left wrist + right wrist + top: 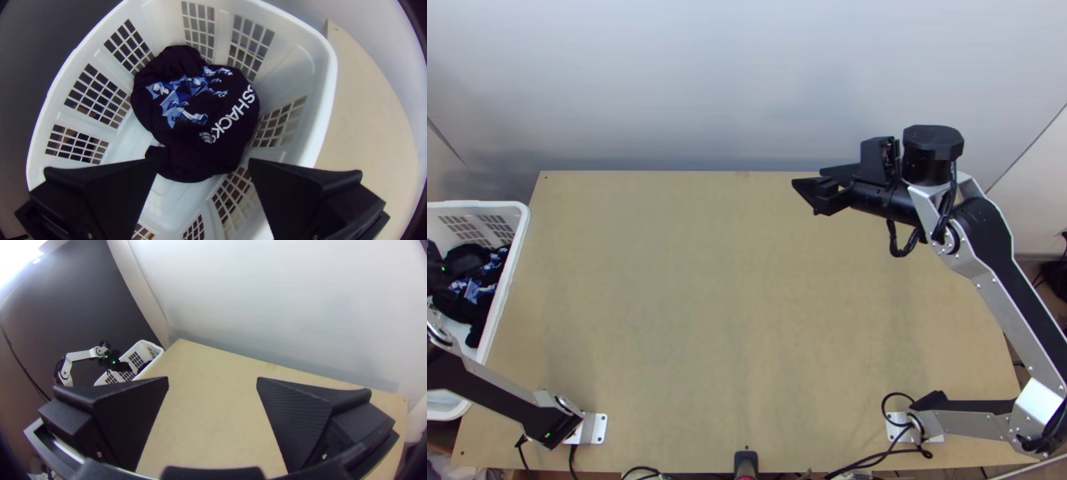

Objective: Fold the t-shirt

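Observation:
A black t-shirt point(469, 290) with a blue and white print lies bunched in the white basket at the far left. In the top view my left gripper point(437, 270) is at the left edge, over the basket. The left wrist view looks down on the bunched t-shirt point(191, 133), with my left gripper point(203, 162) open and its fingers apart. Over the far right part of the table hangs my right gripper point(809, 178). In the right wrist view my right gripper point(213, 378) is open, with nothing between its fingers.
The basket point(525, 232) has slotted walls and a raised rim beside the table's left edge. The light wooden table point(707, 304) has a pale wall behind it. Cables point(875, 458) run along the near edge.

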